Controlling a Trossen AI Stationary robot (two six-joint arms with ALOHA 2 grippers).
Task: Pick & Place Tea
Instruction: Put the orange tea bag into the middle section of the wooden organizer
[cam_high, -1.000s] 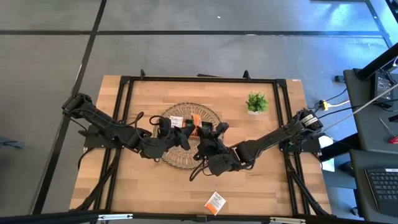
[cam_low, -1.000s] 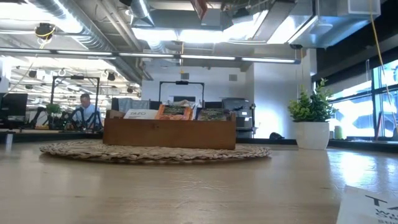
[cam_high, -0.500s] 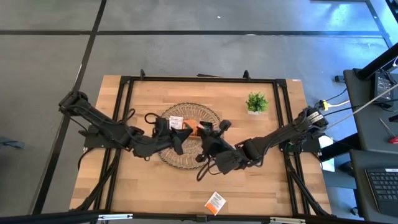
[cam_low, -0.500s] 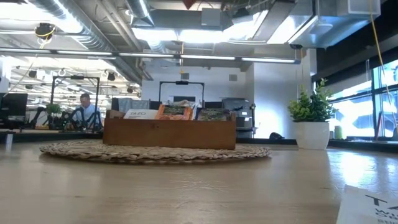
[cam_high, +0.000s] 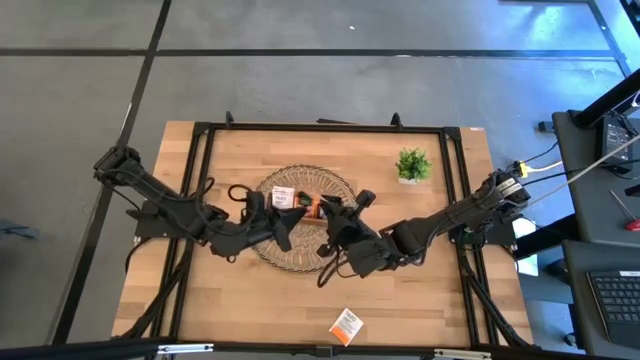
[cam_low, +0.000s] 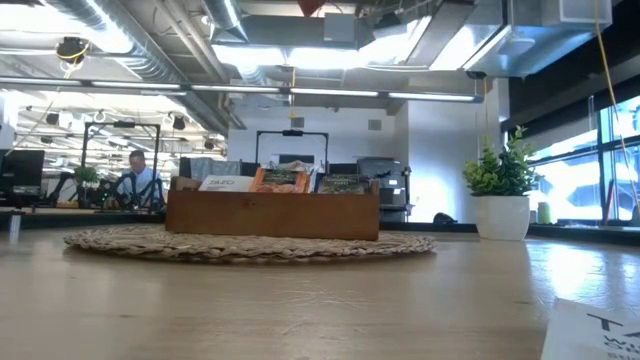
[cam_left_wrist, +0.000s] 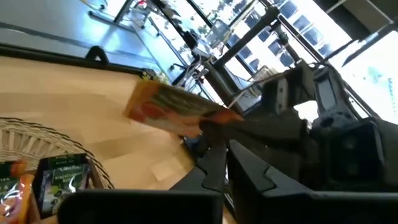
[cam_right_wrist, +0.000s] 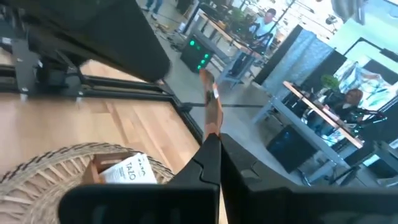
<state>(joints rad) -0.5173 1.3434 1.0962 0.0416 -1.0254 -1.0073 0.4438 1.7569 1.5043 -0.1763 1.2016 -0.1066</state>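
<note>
Tea sachet (cam_left_wrist: 177, 111) clamped in right pincer, left pincer empty, potted plant (cam_high: 412, 165) nearby

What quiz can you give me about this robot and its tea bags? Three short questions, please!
1. True or false: the potted plant stands on the woven mat.
2. Pick one: the tea sachet pinched in the right gripper is A) blue, B) orange, C) purple.
3. Count: how many sachets lie on the bare table, outside the mat?

Key: 1 false, the plant stands on the table beside the mat. 2 B. 3 one, the loose sachet.
</note>
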